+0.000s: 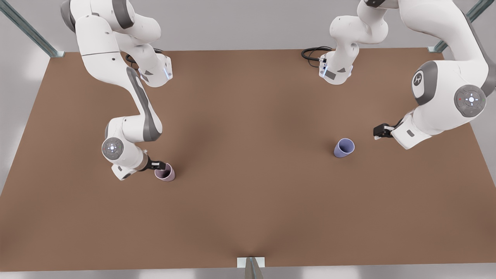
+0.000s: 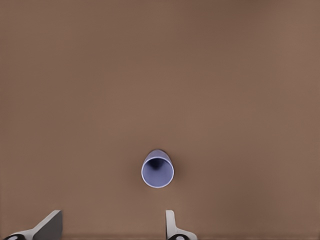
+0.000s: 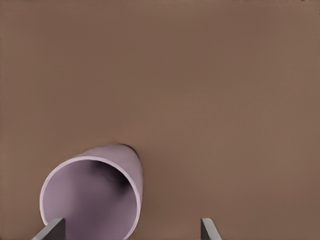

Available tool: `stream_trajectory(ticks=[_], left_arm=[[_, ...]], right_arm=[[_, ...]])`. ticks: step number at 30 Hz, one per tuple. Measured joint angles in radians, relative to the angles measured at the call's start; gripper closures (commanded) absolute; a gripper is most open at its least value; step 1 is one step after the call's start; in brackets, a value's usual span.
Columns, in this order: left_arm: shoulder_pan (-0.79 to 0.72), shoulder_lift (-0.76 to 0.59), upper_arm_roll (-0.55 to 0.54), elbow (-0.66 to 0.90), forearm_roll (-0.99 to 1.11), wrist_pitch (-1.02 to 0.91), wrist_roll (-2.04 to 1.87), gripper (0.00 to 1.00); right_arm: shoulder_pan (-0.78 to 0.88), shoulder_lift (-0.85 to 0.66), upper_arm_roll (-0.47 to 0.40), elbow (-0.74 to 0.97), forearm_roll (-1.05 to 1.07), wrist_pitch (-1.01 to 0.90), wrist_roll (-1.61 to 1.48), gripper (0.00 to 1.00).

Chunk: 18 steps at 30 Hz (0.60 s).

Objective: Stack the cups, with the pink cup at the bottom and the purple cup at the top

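The pink cup (image 1: 166, 173) stands mouth up on the brown table (image 1: 248, 201) toward the front view's left. My right gripper (image 1: 160, 166) is down at its rim, open; in the right wrist view the pink cup (image 3: 92, 197) lies close below my right gripper (image 3: 130, 232), one finger over its rim and the other outside its wall. The purple cup (image 1: 344, 147) stands upright toward the front view's right. My left gripper (image 1: 379, 131) hovers open, a short way to its right. In the left wrist view the purple cup (image 2: 157, 169) lies ahead of my left gripper (image 2: 111, 231).
A black cable (image 1: 313, 53) lies at the table's back edge by an arm base. Metal frame posts (image 1: 27, 29) stand at the back corners, and a bracket (image 1: 251, 262) sits at the front edge's middle. Bare table lies between the cups.
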Motion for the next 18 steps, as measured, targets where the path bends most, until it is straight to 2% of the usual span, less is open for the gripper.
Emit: stream_trajectory(ticks=[8, 14, 15, 18], left_arm=[[-0.083, 0.009, 0.000, -0.023, 0.000, 0.002, 0.000, 0.00], [-0.087, 0.013, 0.000, -0.051, 0.000, 0.005, 0.000, 0.00], [-0.087, 0.013, 0.001, -0.060, 0.001, 0.008, -0.001, 0.00], [-0.088, 0.014, 0.000, -0.074, 0.011, 0.023, -0.025, 0.00]], right_arm=[[0.000, 0.032, -0.002, -0.042, 0.007, 0.072, 0.026, 0.00], [0.000, 0.059, -0.003, -0.057, 0.008, 0.089, 0.040, 0.02], [0.001, 0.065, -0.003, -0.057, 0.008, 0.091, 0.041, 0.10], [0.004, 0.076, -0.003, -0.056, 0.010, 0.094, 0.047, 0.26]])
